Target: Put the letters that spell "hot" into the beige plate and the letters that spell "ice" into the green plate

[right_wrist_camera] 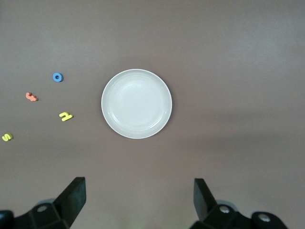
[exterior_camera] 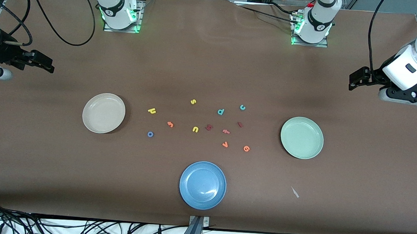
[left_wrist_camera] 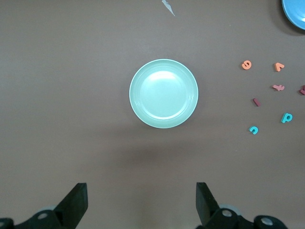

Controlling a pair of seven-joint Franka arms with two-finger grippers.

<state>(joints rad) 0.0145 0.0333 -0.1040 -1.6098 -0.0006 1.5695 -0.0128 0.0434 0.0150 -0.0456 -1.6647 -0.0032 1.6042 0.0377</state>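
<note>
The beige plate (exterior_camera: 103, 113) (right_wrist_camera: 137, 103) lies empty toward the right arm's end. The green plate (exterior_camera: 302, 137) (left_wrist_camera: 164, 93) lies empty toward the left arm's end. Between them on the table are the yellow "h" (exterior_camera: 152, 111), blue "o" (exterior_camera: 150, 134) and orange "t" (exterior_camera: 170, 124), then the dark red "i" (exterior_camera: 240, 124), teal "c" (exterior_camera: 242, 107) and orange "e" (exterior_camera: 246, 148). My left gripper (exterior_camera: 353, 81) (left_wrist_camera: 141, 200) hangs open over bare table at its end. My right gripper (exterior_camera: 48, 66) (right_wrist_camera: 139, 198) hangs open at the other end, holding nothing.
A blue plate (exterior_camera: 202, 185) sits nearest the front camera. Among the letters lie a yellow "s" (exterior_camera: 193, 102), a yellow "u" (exterior_camera: 195, 129), a teal "d" (exterior_camera: 221, 112), a dark red angular letter (exterior_camera: 209, 127), a salmon "f" (exterior_camera: 226, 131) and an orange "v" (exterior_camera: 225, 144). A white scrap (exterior_camera: 295, 192) lies beside the blue plate.
</note>
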